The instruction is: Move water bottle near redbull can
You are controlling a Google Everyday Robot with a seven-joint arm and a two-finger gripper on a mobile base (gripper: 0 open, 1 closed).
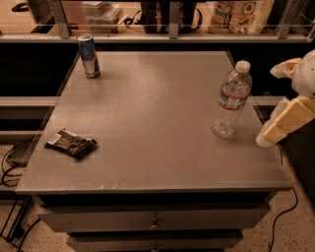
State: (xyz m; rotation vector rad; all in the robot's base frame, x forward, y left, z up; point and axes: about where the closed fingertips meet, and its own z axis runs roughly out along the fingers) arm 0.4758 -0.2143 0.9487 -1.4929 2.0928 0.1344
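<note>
The water bottle (231, 99), clear ribbed plastic with a white cap and a white-and-red label band, stands upright near the right edge of the grey table (157, 123). The redbull can (89, 55), slim, blue and silver, stands upright at the table's far left corner, far from the bottle. My gripper (268, 106) comes in from the right edge of the view, just right of the bottle and apart from it. Its two cream-coloured fingers (285, 120) are spread, with nothing between them.
A flat dark snack packet (71, 143) lies near the table's front left. A shelf with railing posts and bags (241, 15) runs behind the table. Drawers (155, 221) sit below the tabletop. Cables lie on the floor at left and right.
</note>
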